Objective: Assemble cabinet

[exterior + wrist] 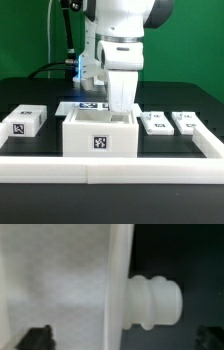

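Note:
The cabinet's large white box [98, 135] stands at the centre of the table with a tag on its front. My gripper [121, 108] hangs straight down over the box's back right corner, its fingertips dipping behind the rim. In the wrist view a white panel [55, 286] fills one half, with a ribbed white knob [155, 303] sticking out from its edge. My gripper [124, 336] is open. One dark fingertip [38, 338] is over the panel and the other is beyond the knob side. Nothing is held.
A tagged white block [25, 122] lies at the exterior view's left. Two smaller tagged white blocks [155, 123] [186, 122] lie at the right. The marker board [85, 106] lies behind the box. A white rail [110, 166] runs along the front.

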Robot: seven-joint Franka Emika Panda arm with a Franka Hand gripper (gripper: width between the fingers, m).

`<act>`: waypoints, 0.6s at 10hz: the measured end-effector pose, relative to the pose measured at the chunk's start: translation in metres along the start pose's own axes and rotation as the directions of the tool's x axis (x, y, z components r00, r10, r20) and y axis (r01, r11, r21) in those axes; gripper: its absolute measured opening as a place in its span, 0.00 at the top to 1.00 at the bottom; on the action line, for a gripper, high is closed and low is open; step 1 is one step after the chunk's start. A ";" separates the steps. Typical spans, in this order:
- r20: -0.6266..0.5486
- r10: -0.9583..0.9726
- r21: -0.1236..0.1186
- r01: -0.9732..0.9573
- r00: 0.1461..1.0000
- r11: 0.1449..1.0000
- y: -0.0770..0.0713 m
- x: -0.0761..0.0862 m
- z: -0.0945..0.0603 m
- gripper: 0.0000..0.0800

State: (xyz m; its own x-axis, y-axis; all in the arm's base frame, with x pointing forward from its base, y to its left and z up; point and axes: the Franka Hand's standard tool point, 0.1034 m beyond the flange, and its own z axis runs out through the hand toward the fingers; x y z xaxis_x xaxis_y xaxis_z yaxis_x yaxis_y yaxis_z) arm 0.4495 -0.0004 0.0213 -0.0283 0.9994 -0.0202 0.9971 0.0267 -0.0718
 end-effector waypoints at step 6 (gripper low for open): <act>0.000 0.000 -0.005 0.000 1.000 1.000 0.001 0.000 -0.001 0.95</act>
State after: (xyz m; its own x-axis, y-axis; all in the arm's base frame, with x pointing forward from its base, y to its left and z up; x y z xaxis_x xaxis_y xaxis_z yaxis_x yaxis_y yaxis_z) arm 0.4507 -0.0004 0.0221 -0.0280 0.9994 -0.0199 0.9974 0.0266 -0.0669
